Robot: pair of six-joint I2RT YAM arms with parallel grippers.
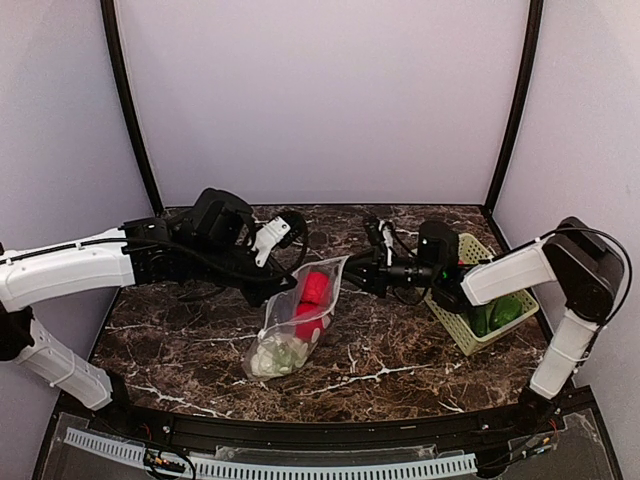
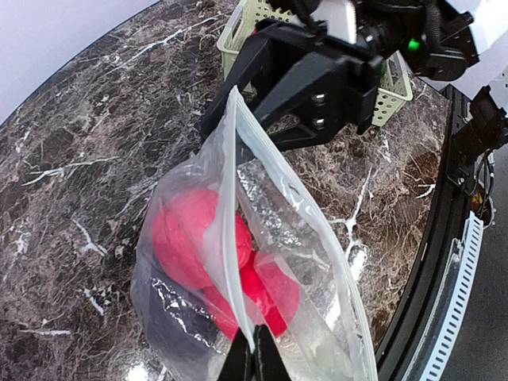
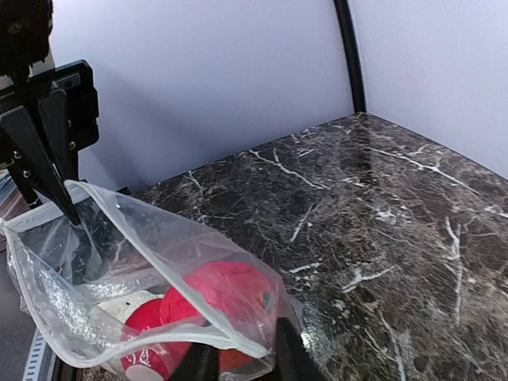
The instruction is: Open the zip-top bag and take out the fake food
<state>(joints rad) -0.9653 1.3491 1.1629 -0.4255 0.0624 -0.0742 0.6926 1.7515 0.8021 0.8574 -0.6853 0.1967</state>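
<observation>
**Two claws at the mouth of a lifted zip-top bag**

The left gripper (image 2: 254, 359) is pinched tight on the rim of the zip-top bag (image 2: 317, 262) at the bottom edge of its own wrist view. The rim strip runs straight up from there to the right gripper (image 2: 232, 131) in the upper middle. The right wrist view shows what that view hides: the bag's mouth gapes open. The right gripper's fingers (image 3: 290, 357) sit apart on either side of the near rim, and it is unclear whether they clamp it. Two red round fruits (image 2: 190, 234) lie inside. The overhead view shows the white cauliflower (image 1: 275, 355), in the bag's lower end, which rests on the marble table (image 1: 180, 330). In that view both arms reach toward frame centre with forearms low, and the light-green basket (image 1: 450, 325) stands at right.
</observation>
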